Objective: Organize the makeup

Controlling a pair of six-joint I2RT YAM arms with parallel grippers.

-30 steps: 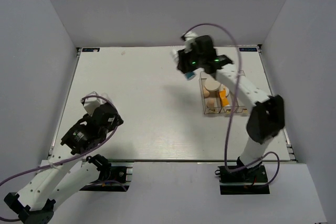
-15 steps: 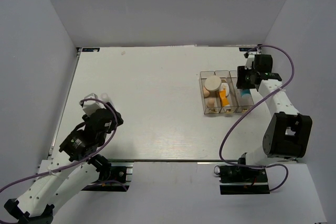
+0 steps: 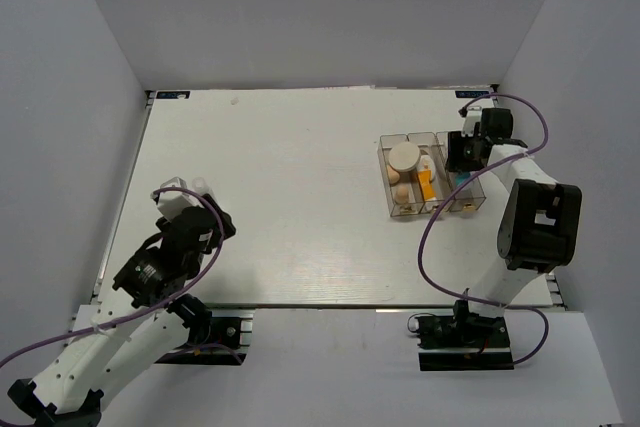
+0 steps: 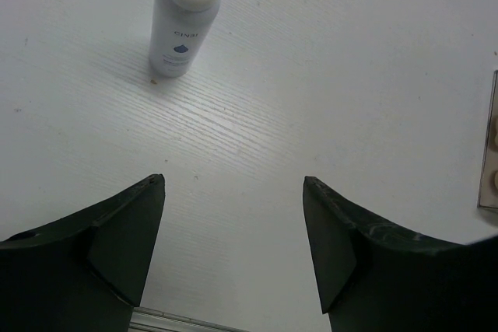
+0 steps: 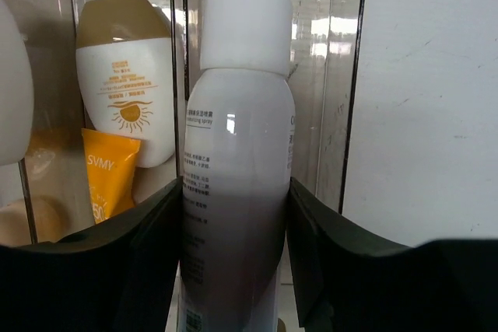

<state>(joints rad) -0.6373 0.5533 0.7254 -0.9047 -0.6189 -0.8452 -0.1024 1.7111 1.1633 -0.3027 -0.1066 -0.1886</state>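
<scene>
My right gripper is opening around a white bottle with a white cap, held upright at the right compartment of the clear box. From above, that gripper hangs over the box's right end. The box holds a round cream compact, beige sponges, an orange tube and a white bottle with a tan cap. My left gripper stands open and empty well above the table. A pale spray bottle stands well ahead of it to the left.
White walls close in the table on the left, back and right. The box sits near the right wall, with the right arm's purple cable looping in front of it. The table's near edge rail shows just under my left fingers.
The right arm swung from above the back middle of the table over to the box's right compartment, carrying the white bottle. My left jaws widened a little; that arm barely shifted.
</scene>
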